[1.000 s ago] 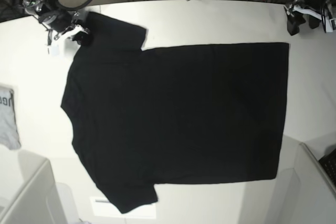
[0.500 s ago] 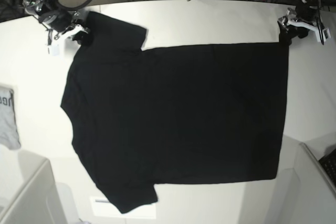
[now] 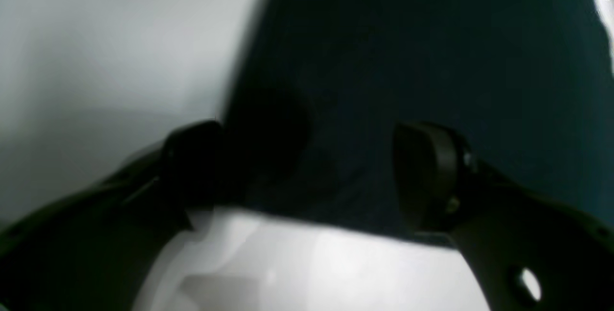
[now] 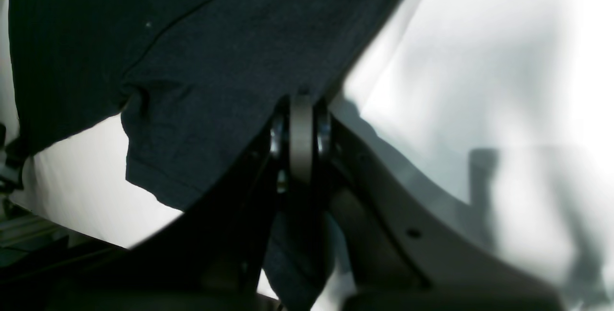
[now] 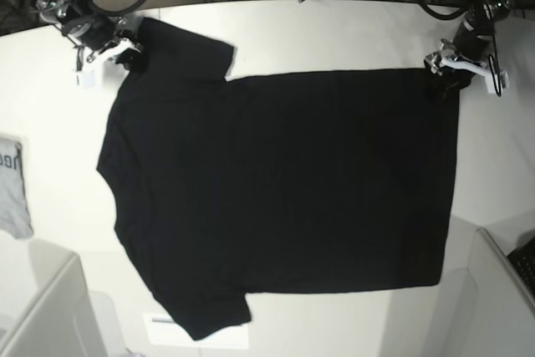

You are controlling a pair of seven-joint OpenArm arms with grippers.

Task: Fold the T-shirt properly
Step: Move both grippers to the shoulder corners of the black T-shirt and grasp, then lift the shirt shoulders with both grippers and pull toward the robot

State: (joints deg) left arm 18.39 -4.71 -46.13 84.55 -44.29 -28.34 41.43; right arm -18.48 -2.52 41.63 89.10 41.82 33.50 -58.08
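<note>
The black T-shirt [image 5: 284,181] lies spread flat on the white table [image 5: 334,35], plain side up, with its sleeves at the left and its hem at the right. My right gripper [image 5: 125,52] is shut on the far sleeve's edge; the right wrist view shows its fingers [image 4: 302,133] pinched together on the cloth [image 4: 192,61]. My left gripper [image 5: 447,73] is at the far hem corner. In the left wrist view it [image 3: 312,172] is open, its fingers [image 3: 431,176] astride the dark cloth [image 3: 407,52] at its edge.
A small grey garment with lettering [image 5: 10,186] lies at the table's left edge. A white tag [image 5: 85,79] sits by the right gripper. A white paper [image 5: 196,332] shows under the near sleeve. Grey bin edges stand at the lower left [image 5: 50,315] and lower right [image 5: 501,307].
My left gripper has moved down and left from the table's far right corner onto the shirt's hem corner. The right gripper and the shirt have not moved.
</note>
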